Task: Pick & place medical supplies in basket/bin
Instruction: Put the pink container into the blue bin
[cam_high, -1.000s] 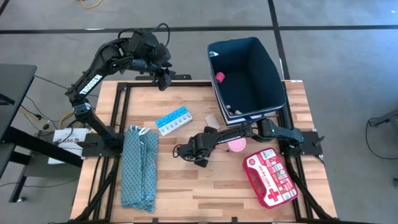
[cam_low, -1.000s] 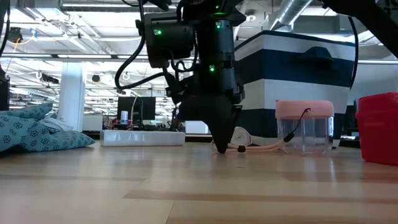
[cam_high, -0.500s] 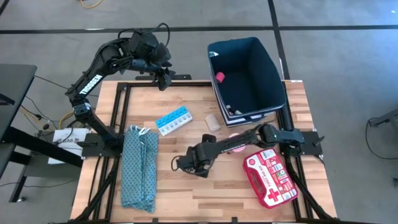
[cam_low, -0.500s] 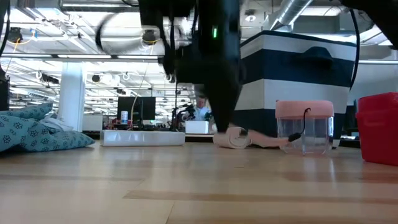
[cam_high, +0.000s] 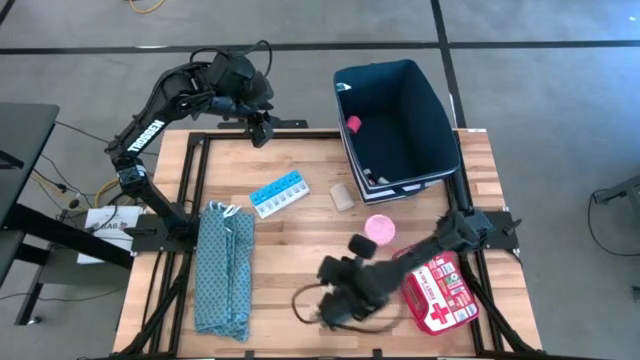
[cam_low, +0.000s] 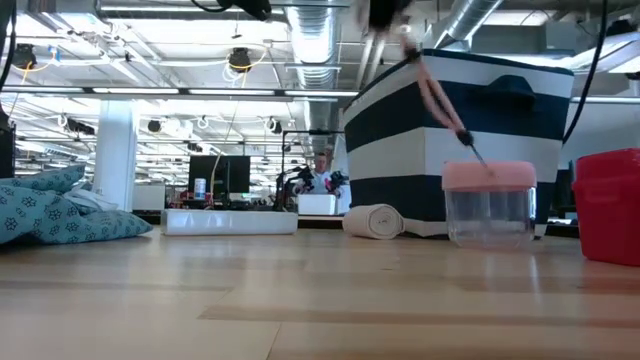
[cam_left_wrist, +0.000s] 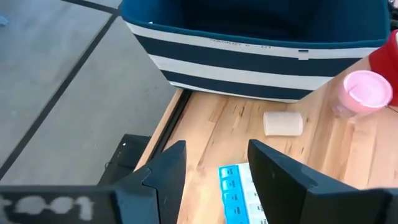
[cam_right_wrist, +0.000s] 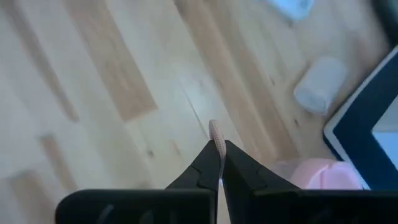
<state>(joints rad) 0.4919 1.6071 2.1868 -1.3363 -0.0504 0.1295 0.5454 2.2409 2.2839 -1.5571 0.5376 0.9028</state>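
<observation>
Where the high view begins at its left edge, the left arm reaches over the bench's (cam_high: 300, 225) far left corner, and the left pincer (cam_high: 262, 128) hangs there with its fingers apart and nothing between them, as its own wrist view confirms. Below it on the wood lies the folded teal cloth (cam_high: 224, 268), and just to its right the light blue pill organizer (cam_high: 279, 193) rests at a slant. Further right, the beige bandage roll (cam_high: 343, 196) lies near the foot of the navy bin (cam_high: 440, 110), which stands at the bench's far right with a small pink cube (cam_high: 353, 124) already inside it. In front of the bin sits the clear jar with the pink lid, apart from the bandage roll. At the near edge, the right arm folds low across the bench, and the right pincer (cam_high: 322, 318) is blurred in the overhead picture; its wrist view shows the two dark fingers pressed together on a thin pinkish cord (cam_right_wrist: 217, 138), whose tip pokes out beyond them. Rightmost, partly under that arm, lies the red-and-white first aid pouch (cam_high: 446, 292).
</observation>
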